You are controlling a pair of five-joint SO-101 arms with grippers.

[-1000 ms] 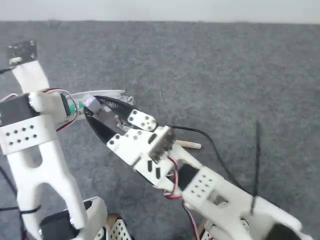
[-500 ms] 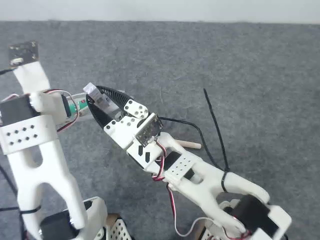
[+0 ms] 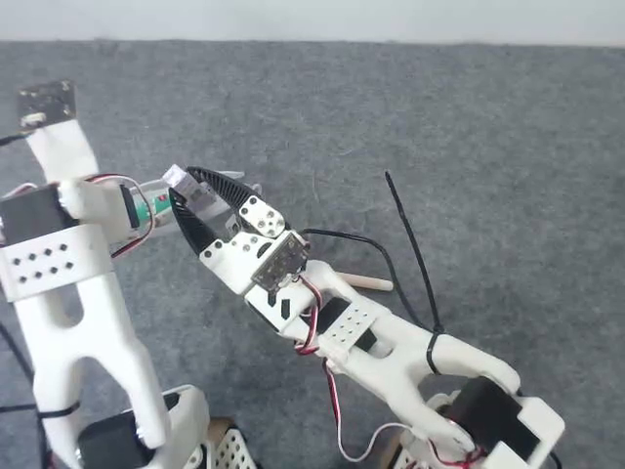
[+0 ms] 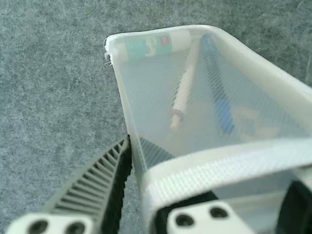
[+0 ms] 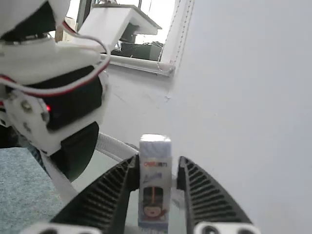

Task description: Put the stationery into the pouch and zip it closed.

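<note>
- Grey carpet (image 3: 469, 127) under the pouch (image 4: 195, 97); white wall (image 3: 312, 20) beyond it.
- Left gripper (image 4: 139, 161) clamps the pouch's edge.
- Right gripper (image 5: 156, 168) lets go of an eraser (image 5: 155, 195), close to the pouch.

Tabletop (image 3: 469, 127) has a grey, felt-like surface. One pale wooden stick (image 3: 371, 282) lies flat on it, near the centre.

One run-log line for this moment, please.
left tool: shut on white mesh pouch | right tool: letting go of small white eraser, near pouch rim | in pouch: wooden pencil, blue pen
</note>
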